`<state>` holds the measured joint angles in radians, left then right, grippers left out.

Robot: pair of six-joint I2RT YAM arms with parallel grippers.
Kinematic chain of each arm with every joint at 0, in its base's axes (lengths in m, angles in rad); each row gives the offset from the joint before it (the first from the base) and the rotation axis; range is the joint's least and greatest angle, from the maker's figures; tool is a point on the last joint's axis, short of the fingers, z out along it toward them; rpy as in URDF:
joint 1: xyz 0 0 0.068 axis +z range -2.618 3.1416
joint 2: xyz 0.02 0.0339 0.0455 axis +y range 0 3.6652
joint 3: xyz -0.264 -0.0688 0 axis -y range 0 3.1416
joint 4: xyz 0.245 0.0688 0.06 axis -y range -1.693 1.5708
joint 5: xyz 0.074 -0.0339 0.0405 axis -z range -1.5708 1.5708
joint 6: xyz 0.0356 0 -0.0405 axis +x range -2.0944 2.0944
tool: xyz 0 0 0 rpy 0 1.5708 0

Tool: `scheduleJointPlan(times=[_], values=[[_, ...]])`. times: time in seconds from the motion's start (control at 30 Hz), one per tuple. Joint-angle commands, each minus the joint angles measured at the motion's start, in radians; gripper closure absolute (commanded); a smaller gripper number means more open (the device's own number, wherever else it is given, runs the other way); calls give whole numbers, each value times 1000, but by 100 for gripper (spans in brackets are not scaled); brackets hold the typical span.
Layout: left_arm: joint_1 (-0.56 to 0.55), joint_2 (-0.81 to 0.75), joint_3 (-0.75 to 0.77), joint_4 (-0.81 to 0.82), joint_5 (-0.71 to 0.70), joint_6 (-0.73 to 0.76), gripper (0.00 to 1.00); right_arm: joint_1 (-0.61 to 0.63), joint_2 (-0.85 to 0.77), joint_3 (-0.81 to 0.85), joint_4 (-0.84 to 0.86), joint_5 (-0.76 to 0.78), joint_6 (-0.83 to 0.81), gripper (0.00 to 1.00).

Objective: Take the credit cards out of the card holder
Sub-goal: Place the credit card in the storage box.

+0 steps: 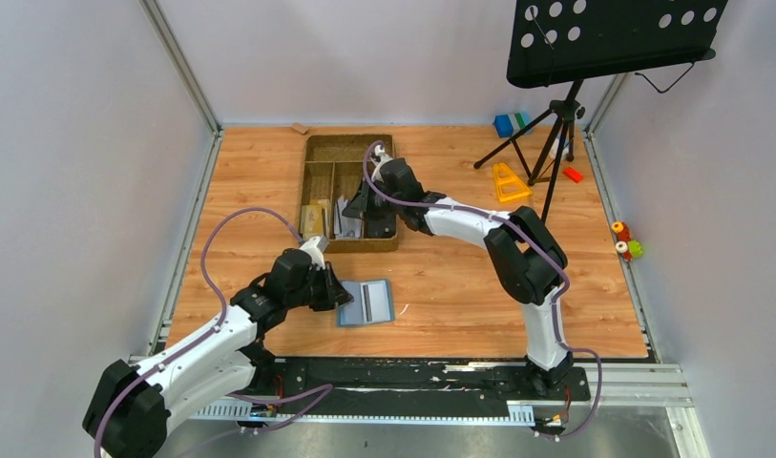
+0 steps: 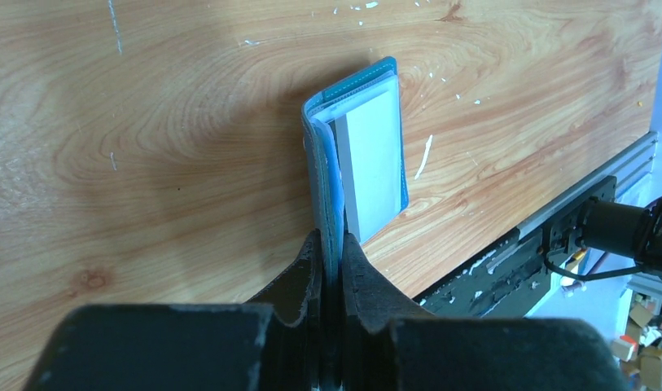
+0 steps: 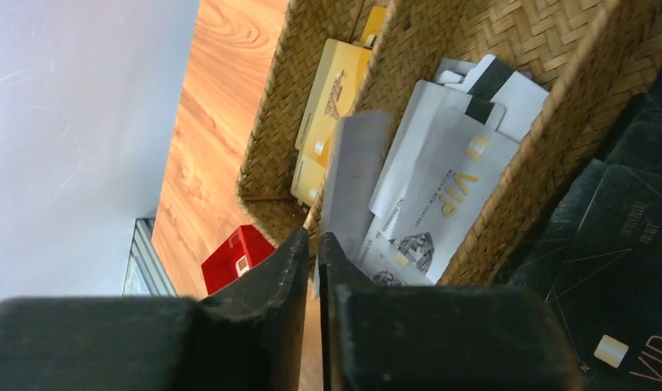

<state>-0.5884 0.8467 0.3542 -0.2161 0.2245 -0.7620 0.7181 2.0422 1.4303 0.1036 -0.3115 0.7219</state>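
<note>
Wood-grain tabletop, pale walls on three sides; white flecks and scuffs on the laminate.

Card holder sits near the middle of the tabletop, toward the near edge. It is open: one half lies flat, the left flap is lifted and shows edge-on in the left wrist view. Left gripper is clamped on that flap's edge, jaws together on it. A pale card sits in the pocket of the flat half.

Handling (judgement):
- Cards: light, thin, stiff and glossy, so likely to slip. An exposed short edge is the only real purchase.
- Pocket probably holds by friction, so draw along its line with the holder pinned.
- Holder: soft, leather-like, slate-blue with a teal stitched rim. The flap flexes, so a hold there restrains it loosely.

Right gripper hangs over the woven tray at far centre. Its jaws are nearly together with a slim gap. A grey card has its edge at that gap; it is being let go.

Tray is brown basket weave with dividers. It holds a gold card on the left, white "VIP" cards in the middle and black cards on the right. A red part of the left gripper's camera mount shows just beside the tray's outer wall.
</note>
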Motion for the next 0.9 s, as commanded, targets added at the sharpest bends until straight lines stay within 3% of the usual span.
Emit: scheduleJointPlan(times=[0.0, 0.1, 0.33, 0.57, 0.77, 0.87], values=[[4, -27, 1, 7, -22, 30, 100, 3, 26, 64, -21, 67, -39, 83], [4, -26, 2, 9, -18, 29, 100, 3, 19, 69, -31, 60, -56, 65], [5, -63, 10, 8, -18, 29, 100, 1, -137, -3, -80, 72, -147, 58], [5, -104, 9, 73, 49, 1, 100, 0, -440, -304, -58, 18, -212, 31], [5, -91, 1, 194, 144, -67, 100, -13, -743, -513, -184, 36, -278, 10], [4, -89, -18, 304, 184, -99, 100, -26, -884, -610, -190, 1, -291, 7]])
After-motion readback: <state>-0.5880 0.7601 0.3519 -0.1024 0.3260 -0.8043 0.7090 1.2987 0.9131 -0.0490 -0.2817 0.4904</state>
